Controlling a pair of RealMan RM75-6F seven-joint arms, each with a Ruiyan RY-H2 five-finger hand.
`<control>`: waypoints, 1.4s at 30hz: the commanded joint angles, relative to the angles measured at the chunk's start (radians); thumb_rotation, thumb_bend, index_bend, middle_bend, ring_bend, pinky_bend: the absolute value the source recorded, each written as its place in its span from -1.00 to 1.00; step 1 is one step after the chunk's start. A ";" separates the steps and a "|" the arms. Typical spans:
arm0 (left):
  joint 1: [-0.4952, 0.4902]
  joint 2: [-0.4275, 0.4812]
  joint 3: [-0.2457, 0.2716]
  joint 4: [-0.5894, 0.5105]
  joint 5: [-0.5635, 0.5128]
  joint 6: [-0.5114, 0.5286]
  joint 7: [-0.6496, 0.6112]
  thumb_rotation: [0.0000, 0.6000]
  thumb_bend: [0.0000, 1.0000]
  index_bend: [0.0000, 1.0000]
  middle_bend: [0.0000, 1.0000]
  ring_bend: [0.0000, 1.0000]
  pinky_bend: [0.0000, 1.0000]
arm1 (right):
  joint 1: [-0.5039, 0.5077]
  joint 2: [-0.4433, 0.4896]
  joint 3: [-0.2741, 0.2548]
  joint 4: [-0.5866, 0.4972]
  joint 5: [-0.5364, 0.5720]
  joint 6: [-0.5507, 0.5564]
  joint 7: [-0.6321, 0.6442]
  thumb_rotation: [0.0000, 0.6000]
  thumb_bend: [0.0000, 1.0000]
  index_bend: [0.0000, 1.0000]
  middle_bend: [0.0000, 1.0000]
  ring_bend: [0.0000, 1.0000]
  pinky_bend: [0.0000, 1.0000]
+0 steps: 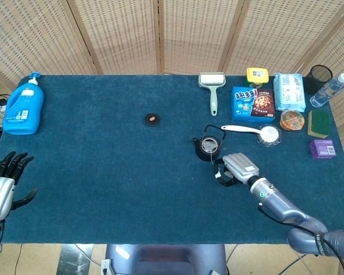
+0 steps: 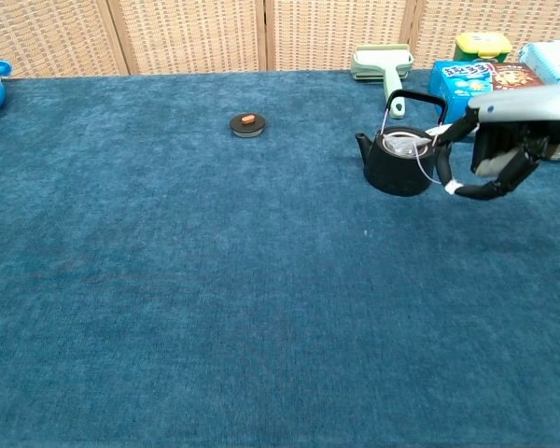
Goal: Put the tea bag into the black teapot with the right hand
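Holding tea bag (image 2: 406,145) string in my right hand (image 2: 497,161), bag inside black teapot (image 2: 401,161); risk: pulling it out.

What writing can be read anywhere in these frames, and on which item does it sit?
Blue snack box: large white characters, too blurred to quote.
Blue detergent bottle: label print too small to read.
Tissue pack, yellow tub, purple box: print illegible.
Black teapot: no writing visible.

Bare cloth left of black teapot (image 1: 208,148), snack boxes (image 1: 253,102) perhaps crowding behind
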 commanded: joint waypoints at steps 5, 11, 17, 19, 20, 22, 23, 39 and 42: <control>-0.007 0.009 -0.006 -0.012 0.005 0.001 0.009 1.00 -0.43 -0.72 -0.77 -0.94 -0.73 | 0.017 0.020 -0.028 -0.029 0.033 -0.063 -0.052 1.00 0.03 -0.55 1.00 1.00 1.00; -0.007 0.009 -0.002 -0.019 0.000 -0.007 0.014 1.00 -0.43 -0.72 -0.77 -0.94 -0.73 | 0.024 0.055 -0.022 -0.068 0.041 -0.073 -0.062 1.00 0.03 -0.73 1.00 1.00 1.00; -0.005 0.009 0.003 -0.023 -0.010 -0.015 0.020 1.00 -0.43 -0.72 -0.77 -0.94 -0.73 | 0.048 0.090 0.010 -0.090 0.048 -0.099 -0.035 1.00 0.05 -0.79 1.00 1.00 1.00; -0.004 0.010 0.005 -0.024 -0.013 -0.017 0.021 1.00 -0.43 -0.72 -0.77 -0.94 -0.73 | 0.064 0.101 0.018 -0.087 0.056 -0.126 -0.027 1.00 0.07 -0.81 1.00 1.00 1.00; -0.004 0.010 0.005 -0.025 -0.014 -0.018 0.021 1.00 -0.43 -0.72 -0.77 -0.94 -0.73 | 0.070 0.104 0.020 -0.085 0.059 -0.136 -0.026 1.00 0.10 -0.83 1.00 1.00 1.00; -0.002 0.013 0.006 -0.026 -0.018 -0.019 0.023 1.00 -0.43 -0.72 -0.77 -0.94 -0.73 | 0.102 0.115 0.025 -0.070 0.082 -0.195 -0.023 1.00 0.16 -0.87 1.00 1.00 1.00; -0.001 0.013 0.007 -0.027 -0.019 -0.019 0.023 1.00 -0.43 -0.72 -0.77 -0.94 -0.73 | 0.114 0.118 0.026 -0.064 0.092 -0.214 -0.026 1.00 0.19 -0.89 1.00 1.00 1.00; -0.002 0.008 0.003 -0.016 -0.032 -0.023 0.011 1.00 -0.43 -0.72 -0.77 -0.94 -0.73 | 0.231 0.093 0.005 0.034 0.234 -0.340 -0.056 1.00 0.35 -0.94 1.00 1.00 1.00; -0.004 0.005 0.003 -0.013 -0.033 -0.027 0.010 1.00 -0.43 -0.72 -0.77 -0.94 -0.73 | 0.258 0.076 -0.019 0.066 0.268 -0.365 -0.071 1.00 0.35 -0.94 1.00 1.00 1.00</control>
